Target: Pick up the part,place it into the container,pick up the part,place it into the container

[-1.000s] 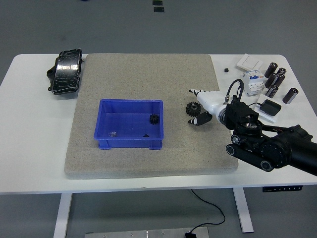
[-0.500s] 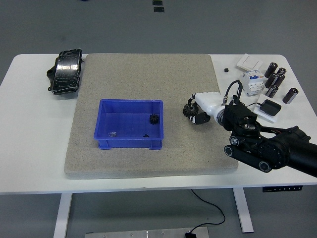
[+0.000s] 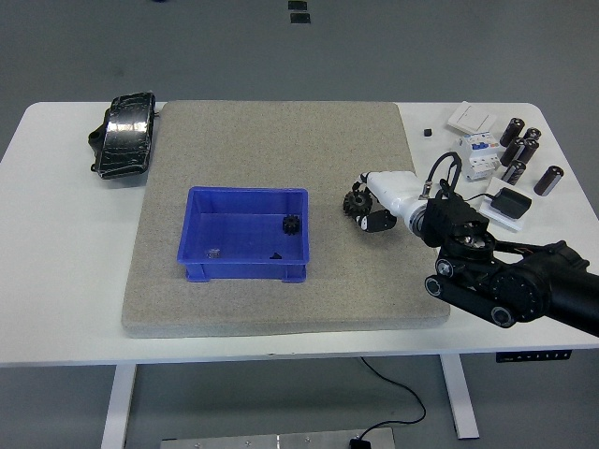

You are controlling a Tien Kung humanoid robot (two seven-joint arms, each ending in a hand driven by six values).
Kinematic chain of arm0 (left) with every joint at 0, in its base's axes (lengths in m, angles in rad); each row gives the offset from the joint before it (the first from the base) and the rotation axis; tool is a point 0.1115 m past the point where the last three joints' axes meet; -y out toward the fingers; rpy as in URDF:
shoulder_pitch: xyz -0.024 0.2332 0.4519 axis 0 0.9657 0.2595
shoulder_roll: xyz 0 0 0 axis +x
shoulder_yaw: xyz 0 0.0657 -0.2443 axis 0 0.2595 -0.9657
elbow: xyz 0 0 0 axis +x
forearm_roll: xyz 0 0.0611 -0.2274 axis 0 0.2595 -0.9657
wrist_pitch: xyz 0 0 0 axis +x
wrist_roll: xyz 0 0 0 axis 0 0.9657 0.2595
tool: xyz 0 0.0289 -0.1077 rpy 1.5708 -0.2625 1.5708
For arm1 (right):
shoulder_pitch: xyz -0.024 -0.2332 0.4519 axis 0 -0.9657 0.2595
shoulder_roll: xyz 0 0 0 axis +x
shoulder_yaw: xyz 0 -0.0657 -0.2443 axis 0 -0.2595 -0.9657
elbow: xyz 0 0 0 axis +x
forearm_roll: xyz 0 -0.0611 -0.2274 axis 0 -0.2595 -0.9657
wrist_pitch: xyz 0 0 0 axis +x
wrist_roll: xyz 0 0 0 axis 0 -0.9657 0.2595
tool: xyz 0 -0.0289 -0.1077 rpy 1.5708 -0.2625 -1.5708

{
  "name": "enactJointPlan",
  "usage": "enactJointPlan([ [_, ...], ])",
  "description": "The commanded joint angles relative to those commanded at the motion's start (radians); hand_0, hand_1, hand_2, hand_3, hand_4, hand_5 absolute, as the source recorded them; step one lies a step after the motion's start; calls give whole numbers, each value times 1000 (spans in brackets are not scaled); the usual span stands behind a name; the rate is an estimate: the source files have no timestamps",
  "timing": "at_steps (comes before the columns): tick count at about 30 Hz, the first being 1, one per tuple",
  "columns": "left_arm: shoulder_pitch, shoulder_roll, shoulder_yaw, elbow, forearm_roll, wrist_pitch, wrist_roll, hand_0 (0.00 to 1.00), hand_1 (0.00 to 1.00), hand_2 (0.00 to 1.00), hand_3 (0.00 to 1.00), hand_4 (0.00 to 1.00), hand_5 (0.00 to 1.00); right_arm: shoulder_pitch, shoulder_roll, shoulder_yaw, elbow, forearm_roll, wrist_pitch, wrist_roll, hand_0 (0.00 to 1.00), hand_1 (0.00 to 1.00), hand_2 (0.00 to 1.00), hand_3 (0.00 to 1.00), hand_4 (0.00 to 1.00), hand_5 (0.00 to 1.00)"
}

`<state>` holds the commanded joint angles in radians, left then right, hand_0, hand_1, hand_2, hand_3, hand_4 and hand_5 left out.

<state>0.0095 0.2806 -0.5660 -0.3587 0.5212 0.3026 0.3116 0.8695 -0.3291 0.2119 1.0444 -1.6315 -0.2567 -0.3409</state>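
Gear (image 3: 355, 203) pinched by right hand (image 3: 378, 201) fingers (image 3: 372, 222), beside blue container (image 3: 245, 234)

My workstation from above: a white table (image 3: 56, 309) on a grey floor (image 3: 281, 47).

I see the table filling most of the frame, its near edge running along the lower part and its rounded far corners at upper left and upper right. White legs (image 3: 117, 407) drop from it at lower left and lower right, with a pale plate between them at the bottom centre. A black cable (image 3: 393, 393) trails from under the edge down to the floor. On the front edge at lower right sits a small dark control panel (image 3: 533, 355). Two dark floor marks (image 3: 299, 11) show at top centre. The light is even and soft.
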Motion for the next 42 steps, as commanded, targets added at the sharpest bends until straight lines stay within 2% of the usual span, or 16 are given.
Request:
enactJointPlan([
  [5,2,-1,3,0,-6,1,-2,676,669,605,560,486,496,-21,-27,88,93,-60,-11,-18,391,561,579,681,498,170],
  [6,3,-1,4,0,-7,2,-3,676,669,605,560,486,496,-26,-32,106,116,-73,-13,-22,391,561,579,681,498,170],
  [7,3,-1,3,0,-8,2,-2,676,669,605,559,486,499,-33,-37,124,143,-90,-17,-28,390,561,596,680,502,217],
  [10,6,-2,4,0,-9,3,-1,676,669,605,559,486,499,-56,-47,159,217,-143,-29,-47,390,561,596,680,502,217],
  [12,8,-3,4,-1,-9,4,0,676,669,605,559,486,499,-69,-45,171,273,-186,-39,-61,390,561,596,680,502,217],
  [13,8,-3,4,-1,-9,4,1,676,669,606,559,486,499,-74,-43,173,298,-204,-44,-66,442,594,646,696,529,240],
  [18,8,-2,3,-1,-8,4,1,676,669,606,559,486,499,-83,-13,149,414,-277,-90,-90,442,594,646,696,529,240],
  [19,8,-2,2,-1,-7,3,1,676,669,606,559,485,500,-84,-6,141,428,-281,-100,-93,729,892,947,876,626,293],
  [24,8,-1,2,-2,-6,4,2,676,669,606,559,485,500,-89,22,107,440,-283,-140,-96,729,892,947,876,626,293],
  [25,8,-1,2,-2,-6,4,2,676,669,606,559,486,500,-89,26,102,438,-282,-144,-97,786,942,983,904,633,290],
  [26,8,-1,2,-2,-6,4,2,676,669,606,559,486,500,-89,29,97,436,-280,-150,-98,786,942,983,904,633,290],
  [32,7,0,1,-1,-4,2,2,675,669,606,559,486,499,-85,41,71,416,-263,-157,-101,791,948,983,911,643,295],
  [38,8,-2,1,-1,-4,2,3,676,669,606,559,486,500,-97,38,91,418,-253,-161,-96,777,946,976,904,638,287],
  [42,10,-2,1,-2,-4,2,3,676,669,606,559,486,500,-117,19,149,438,-217,-174,-79,777,946,976,904,638,287],
])
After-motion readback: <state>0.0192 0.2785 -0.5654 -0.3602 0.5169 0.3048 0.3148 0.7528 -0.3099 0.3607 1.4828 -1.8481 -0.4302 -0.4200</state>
